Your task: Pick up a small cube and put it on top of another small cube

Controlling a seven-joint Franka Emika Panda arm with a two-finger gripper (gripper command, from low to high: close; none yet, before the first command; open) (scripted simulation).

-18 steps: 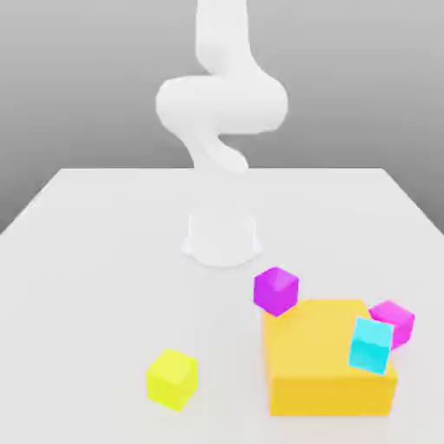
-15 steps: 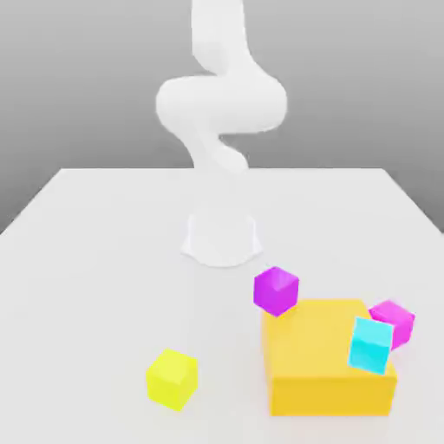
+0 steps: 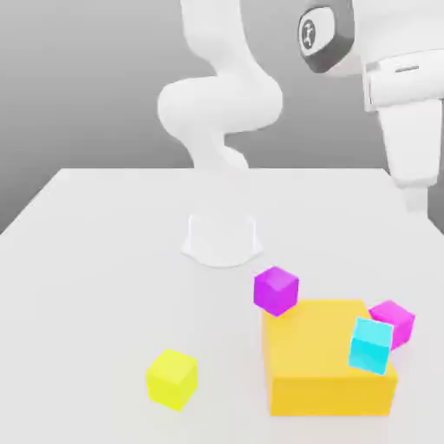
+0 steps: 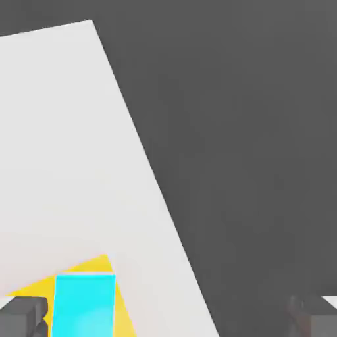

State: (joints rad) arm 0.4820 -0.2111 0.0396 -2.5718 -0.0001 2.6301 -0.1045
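Note:
The hot-pink cube point(image 3: 395, 320) sits on the table at the exterior view's right, partly hidden behind the orange block point(image 3: 328, 368) and the cyan cube point(image 3: 371, 345). The purple-violet cube point(image 3: 276, 290) stands at the orange block's far left corner. My gripper point(image 3: 417, 199) hangs high above the table's right side, well above and behind the hot-pink cube. In the hand view my gripper point(image 4: 168, 319) is open and holds nothing, its fingertips point(image 4: 23, 316) set wide apart. The cyan cube point(image 4: 83, 306) and a strip of the orange block point(image 4: 29, 289) lie below it.
The cyan cube sits on top of the orange block's right front. A yellow cube point(image 3: 172, 379) stands alone at the front left. The arm's white base point(image 3: 222, 238) is at the table's middle back. The table's edge point(image 4: 158, 191) runs beneath the hand.
The arm has swung, bringing the hand into sight at the exterior view's upper right. None of the cubes or the block has moved.

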